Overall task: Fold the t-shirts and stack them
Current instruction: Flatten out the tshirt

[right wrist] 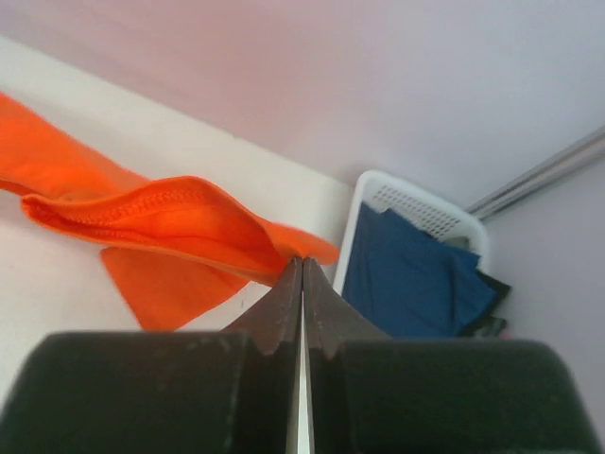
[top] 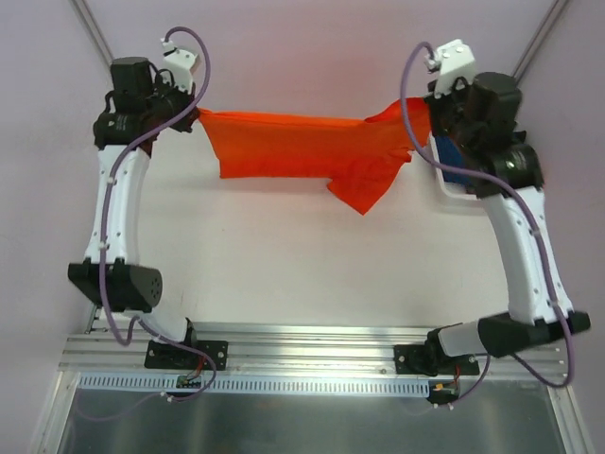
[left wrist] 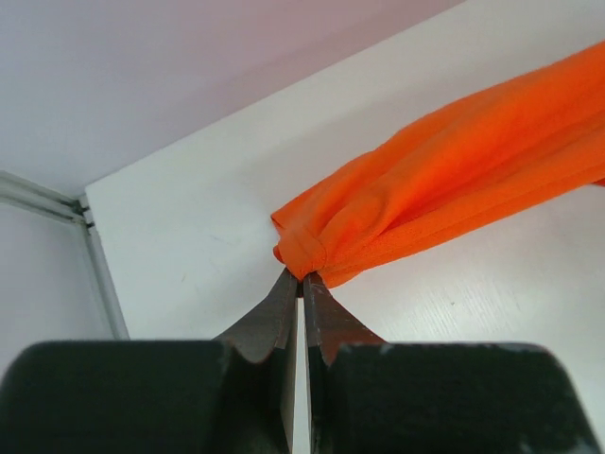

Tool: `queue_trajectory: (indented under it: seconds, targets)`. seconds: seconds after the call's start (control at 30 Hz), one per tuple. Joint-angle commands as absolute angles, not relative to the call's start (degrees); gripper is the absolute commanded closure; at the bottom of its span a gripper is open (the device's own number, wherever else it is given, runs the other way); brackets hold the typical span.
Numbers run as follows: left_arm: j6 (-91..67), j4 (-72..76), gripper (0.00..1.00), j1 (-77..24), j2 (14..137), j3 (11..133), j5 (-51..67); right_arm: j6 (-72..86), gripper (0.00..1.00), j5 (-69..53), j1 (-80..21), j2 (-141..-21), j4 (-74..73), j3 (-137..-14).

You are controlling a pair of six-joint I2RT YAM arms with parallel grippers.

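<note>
The left gripper (left wrist: 302, 276) and right gripper (right wrist: 302, 262) each clamp the orange t-shirt (top: 284, 142) at their fingertips, stretching it between them, likely to lay it flat.

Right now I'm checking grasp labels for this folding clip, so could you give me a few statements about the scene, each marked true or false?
1. The orange t-shirt is stretched between the two arms. True.
2. The left fingers stand open, clear of the cloth. False: they are shut on a bunched corner of the orange t-shirt.
3. Blue cloth lies in the white slotted basket. True.
4. The basket stands by the left arm. False: it is beside the right arm.
5. The right fingers grip the blue cloth. False: they are shut on the orange t-shirt.
</note>
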State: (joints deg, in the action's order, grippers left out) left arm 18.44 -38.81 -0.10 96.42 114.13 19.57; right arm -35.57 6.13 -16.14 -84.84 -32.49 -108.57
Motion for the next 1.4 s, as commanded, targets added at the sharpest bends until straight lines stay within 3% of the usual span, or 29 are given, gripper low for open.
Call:
queue_trajectory:
  seconds: [0.0,0.27,0.53,0.73,0.97,1.17,1.37]
  targets:
    - [17.6,-37.4,1.0,0.2,83.2,110.1,20.5,-36.3,0.99,8.1,-16.4,-73.0,-32.3,-106.6]
    - [19.1,-37.5,1.0,0.2,63.8,102.1,18.2,-33.7,0.99,8.4,-16.5,-58.6,-44.0,-111.6]
    - [19.6,-38.1,1.0,0.2,54.9,98.6,16.2,-32.7,0.99,9.3,-13.9,-51.1,-49.5,-115.1]
    - [21.2,-38.0,1.0,0.2,58.3,102.3,15.1,-34.1,0.99,10.8,-13.5,-52.9,-45.5,-117.1]
    - [24.9,-35.5,1.0,0.2,67.9,102.0,14.5,-36.5,0.99,9.8,-13.4,-59.1,-35.0,-109.9]
    - [21.0,-33.2,1.0,0.2,75.7,112.2,15.9,-33.1,0.99,8.6,-13.5,-69.9,-34.6,-123.1]
    - [18.7,-33.0,1.0,0.2,77.4,119.5,16.5,-33.2,0.99,9.1,-13.5,-71.1,-34.1,-126.9]
